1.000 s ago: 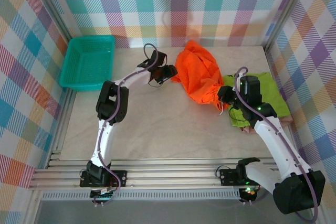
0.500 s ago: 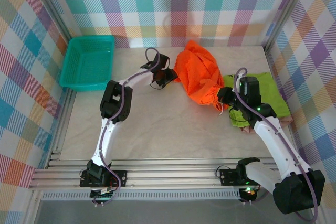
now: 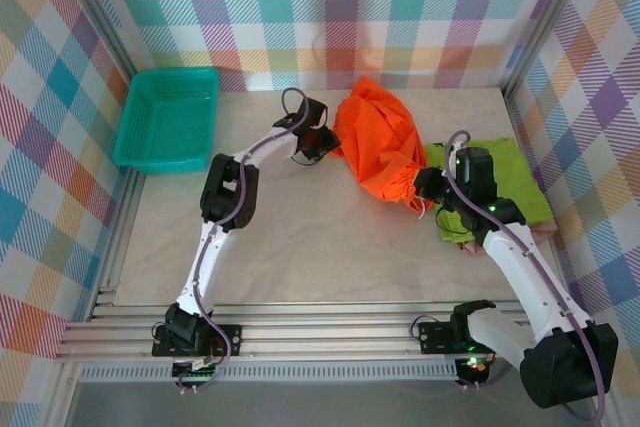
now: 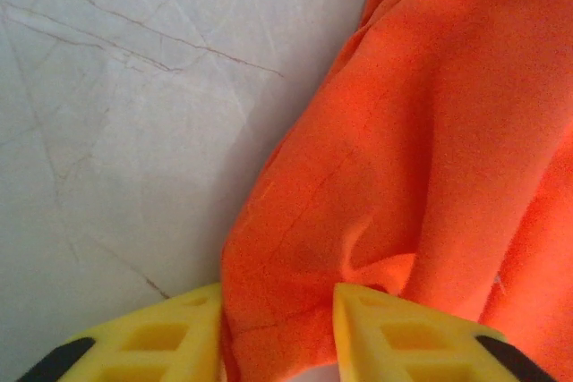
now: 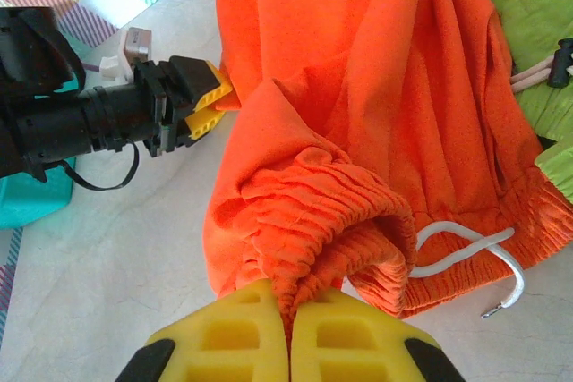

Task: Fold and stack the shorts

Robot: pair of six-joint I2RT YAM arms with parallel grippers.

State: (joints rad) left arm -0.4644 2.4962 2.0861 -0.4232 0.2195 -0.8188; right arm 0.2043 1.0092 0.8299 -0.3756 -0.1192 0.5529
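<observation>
The right gripper (image 5: pixel 286 300) has its fingers pressed together on the gathered elastic waistband of the orange shorts (image 5: pixel 376 87), with the white drawstring (image 5: pixel 457 252) loose just beside them. The left gripper (image 4: pixel 277 324) has its fingers apart, with a fold of the same cloth's edge between them. Judged soft, light and limp, the garment will sag wherever unsupported, so the thick waistband and the opposite hem are the sound holds; it lies bunched and creased between the two grippers on the table (image 3: pixel 300 237), with the lime green shorts (image 3: pixel 505 182) flat just beyond the right fingers.
</observation>
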